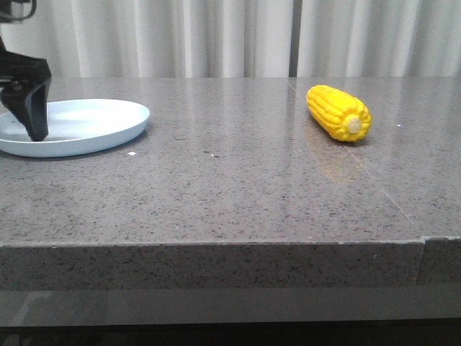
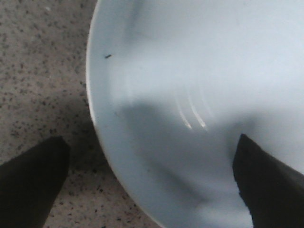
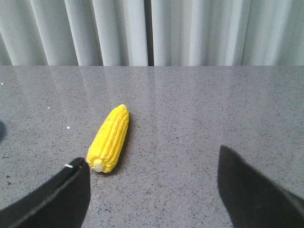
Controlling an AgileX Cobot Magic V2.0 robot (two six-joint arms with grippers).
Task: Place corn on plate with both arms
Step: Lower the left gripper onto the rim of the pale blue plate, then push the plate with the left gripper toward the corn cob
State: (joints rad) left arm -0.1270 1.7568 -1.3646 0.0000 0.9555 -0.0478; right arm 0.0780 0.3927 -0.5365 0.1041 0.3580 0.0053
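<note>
The yellow corn lies on its side on the grey stone table, right of centre, with its pale stalk end towards the front. The pale-blue plate sits at the far left and holds nothing. My left gripper is open and straddles the plate's left rim, one finger over the table and one over the plate. One left finger shows over the plate in the front view. My right gripper is open and empty. In its view the corn lies just ahead of its left finger, apart from it.
The grey speckled table has its front edge close to the camera, with a seam at the right. White curtains hang behind the table's far edge.
</note>
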